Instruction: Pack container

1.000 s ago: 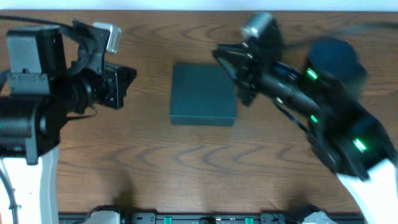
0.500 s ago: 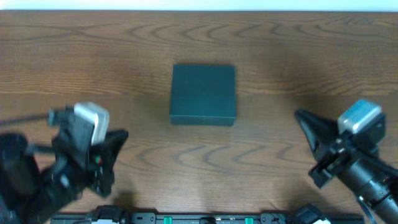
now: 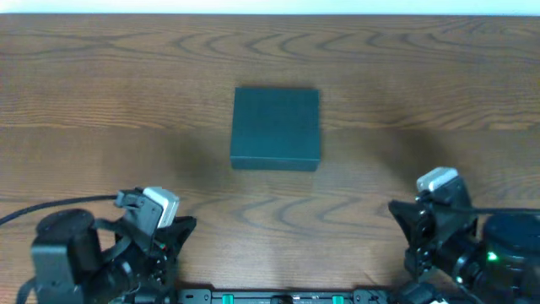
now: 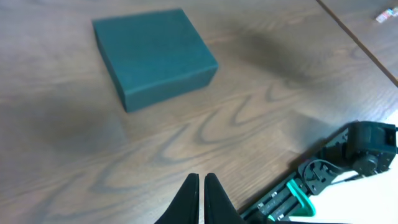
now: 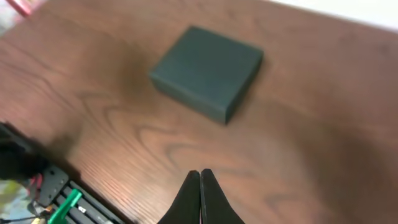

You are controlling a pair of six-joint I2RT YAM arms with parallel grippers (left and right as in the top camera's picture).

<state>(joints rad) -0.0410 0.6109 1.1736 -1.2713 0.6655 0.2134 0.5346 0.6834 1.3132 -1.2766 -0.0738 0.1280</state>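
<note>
The container (image 3: 276, 128) is a dark teal box lying closed on the wooden table, in the middle of the overhead view. It also shows in the left wrist view (image 4: 154, 56) and in the right wrist view (image 5: 206, 71). My left gripper (image 4: 201, 179) is shut and empty, low at the front left, well short of the box. In the overhead view it sits at the front left edge (image 3: 179, 228). My right gripper (image 5: 200, 173) is shut and empty at the front right; in the overhead view it is near the front edge (image 3: 401, 215).
A black rail with green parts (image 3: 270, 296) runs along the table's front edge; it also shows in the left wrist view (image 4: 298, 190). The table's far edge (image 3: 270, 12) meets a white strip.
Both arms have pulled back from beside the box to the front edge of the table and dropped low. The box has not moved.
</note>
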